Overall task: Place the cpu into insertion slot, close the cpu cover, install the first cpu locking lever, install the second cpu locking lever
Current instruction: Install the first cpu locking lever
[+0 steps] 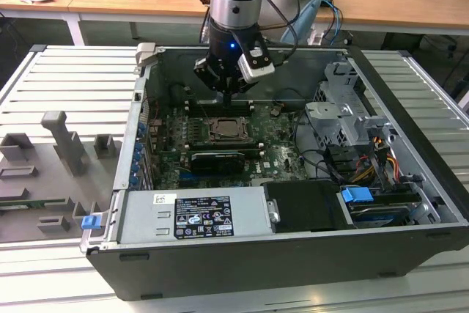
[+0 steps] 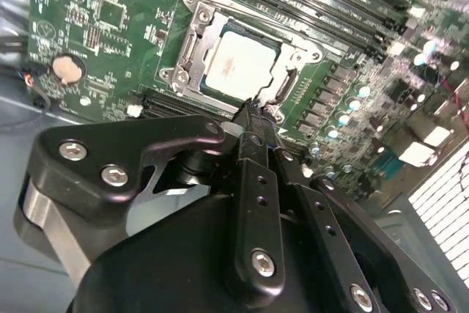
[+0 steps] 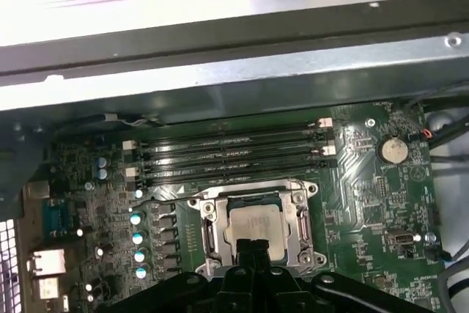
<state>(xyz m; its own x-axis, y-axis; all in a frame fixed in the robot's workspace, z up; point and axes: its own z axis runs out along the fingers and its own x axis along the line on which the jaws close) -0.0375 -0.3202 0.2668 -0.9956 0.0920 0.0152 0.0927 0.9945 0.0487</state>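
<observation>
Fingers of the pincer pressed together, clamped on nothing. Tips poised in the air well above the cpu cover, touching nothing.

Below the tips: the cpu, seated flat in the insertion slot, pale face showing through the cover's cut-out. Seemingly folded down over the chip already, with no telling from here whether either locking lever is latched.

All of it mid-motherboard, just beside the long black memory slots, on the side of the board nearer the back wall of the computer case in the exterior view.

Judged for handling: a light, stiff, smooth-faced chip — likely slippery on top and fragile on its contact side. Best taken by two opposite edges, kept level, lowered rather than pressed. For the cover, thin springy sheet metal on a hinge — probably best pushed gently at the free edge opposite the hinge, never pried.
</observation>
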